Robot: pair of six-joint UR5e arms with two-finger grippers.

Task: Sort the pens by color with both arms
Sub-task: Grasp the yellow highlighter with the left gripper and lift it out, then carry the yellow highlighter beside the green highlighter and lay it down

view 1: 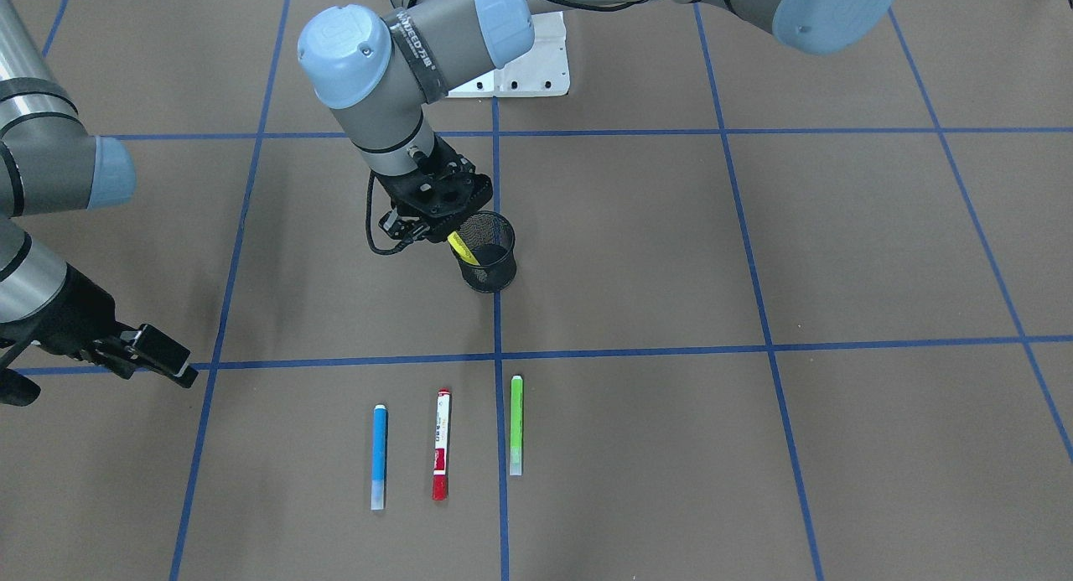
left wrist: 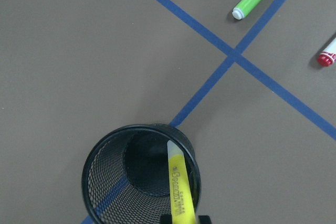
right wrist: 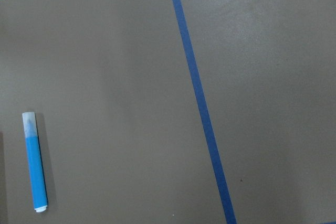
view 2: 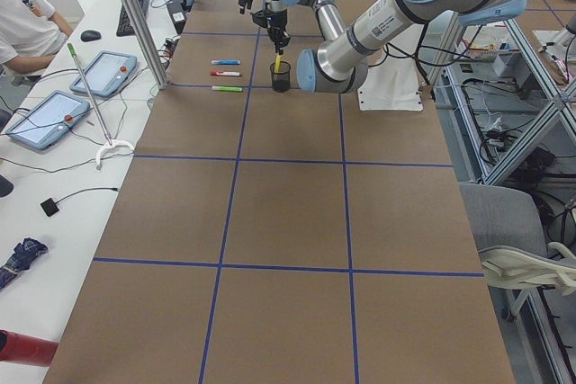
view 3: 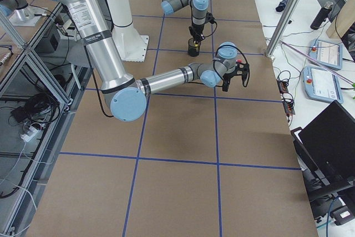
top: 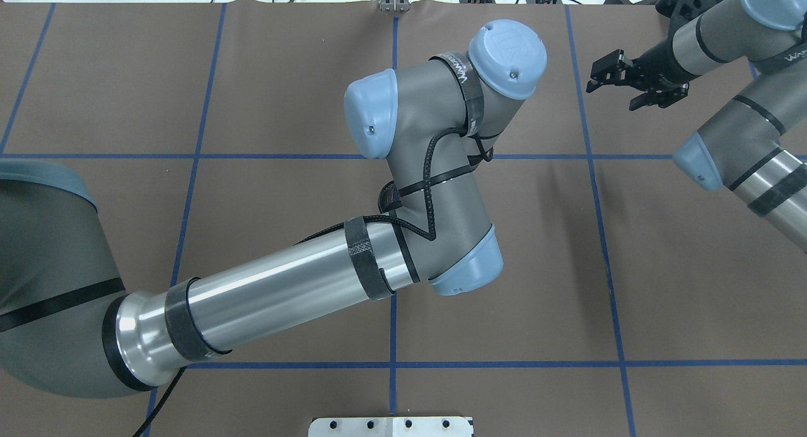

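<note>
While over mesh cup (view 1: 496, 272), yellow pen (view 1: 461, 248).

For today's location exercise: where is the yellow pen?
Front-facing view, centre: the yellow pen sits in the left gripper, its lower end inside the mesh cup.

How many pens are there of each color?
blue pen: 1
red-and-white pen: 1
green pen: 1
yellow pen: 1
Total: 4 pens
</note>
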